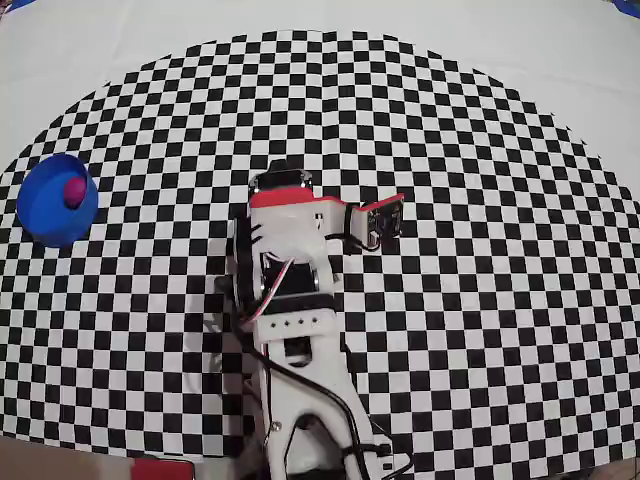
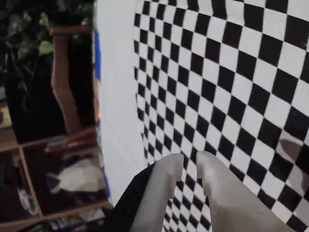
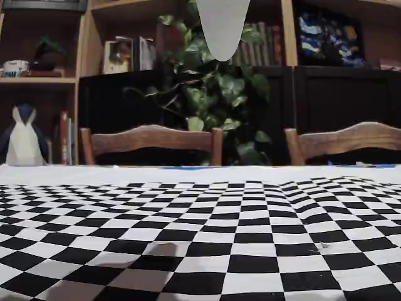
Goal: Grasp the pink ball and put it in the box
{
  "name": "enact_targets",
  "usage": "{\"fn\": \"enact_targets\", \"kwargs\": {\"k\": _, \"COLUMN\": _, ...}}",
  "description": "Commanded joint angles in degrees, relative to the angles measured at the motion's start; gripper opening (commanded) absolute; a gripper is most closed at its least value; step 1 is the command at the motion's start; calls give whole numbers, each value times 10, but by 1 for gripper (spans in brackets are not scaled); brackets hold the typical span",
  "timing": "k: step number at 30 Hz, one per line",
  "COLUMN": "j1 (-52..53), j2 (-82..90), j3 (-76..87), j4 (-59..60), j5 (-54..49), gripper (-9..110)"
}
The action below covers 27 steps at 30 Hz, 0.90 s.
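Ball (image 1: 73,191) sits half hidden inside box (image 1: 55,200) (gripper (image 2: 190,162) nearly closed).

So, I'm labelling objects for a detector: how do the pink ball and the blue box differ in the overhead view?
Colour: the pink ball is magenta, the blue box bright blue.
Size: the ball is far smaller than the box, covering only a small part of its opening.
Shape: the ball is a solid sphere, the box an open round container.
Role: the ball lies inside, near the rim, and the box holds it.
Both look round from above and sit at the cloth's left edge.
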Motion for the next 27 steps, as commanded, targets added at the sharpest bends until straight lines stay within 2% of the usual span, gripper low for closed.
{"fn": "enact_targets", "kwargs": {"k": 1, "j1": 8, "j2": 96, "j3": 42, "j4": 25, "j5": 6, "gripper": 0}}
{"fn": "enact_targets", "kwargs": {"k": 12, "j1": 18, "j2": 278, "j3": 185, "j4": 98, "j5": 6, "gripper": 0}}
{"fn": "enact_targets", "kwargs": {"k": 27, "j1": 39, "j2": 384, "j3": 190, "j4": 296, "j5": 20, "gripper": 0}}
